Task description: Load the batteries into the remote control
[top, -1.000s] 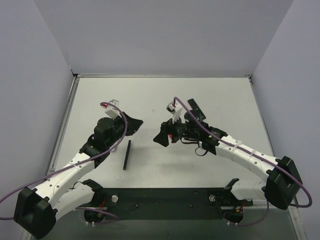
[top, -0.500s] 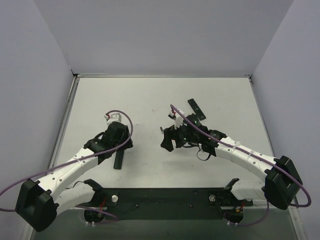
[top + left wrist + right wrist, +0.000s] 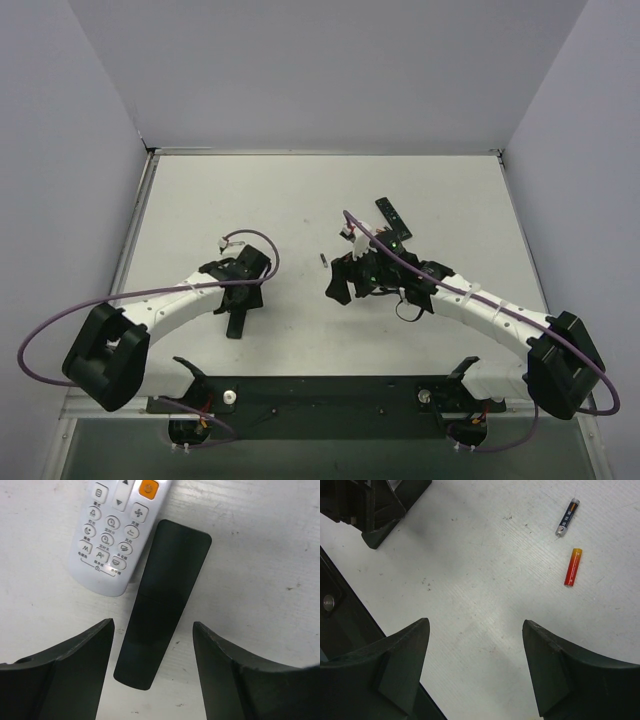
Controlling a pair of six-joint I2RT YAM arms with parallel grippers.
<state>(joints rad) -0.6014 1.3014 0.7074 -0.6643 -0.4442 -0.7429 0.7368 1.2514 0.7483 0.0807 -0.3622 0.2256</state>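
My left pincer (image 3: 152, 630) wide open, empty, over black remote (image 3: 160, 605), down low. My right pincer (image 3: 475, 625) open, empty. Red battery (image 3: 573, 567) and grey battery (image 3: 567, 516) lie loose, well right of black remote. Judged: none loaded, all steps outstanding.

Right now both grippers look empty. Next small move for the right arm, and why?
Probably shift the right gripper over the red battery and lower. Its jaws stand open over bare table, while the red battery and a dark grey battery lie loose to one side, untouched. The left gripper hangs open above a slim black piece beside the white remote.
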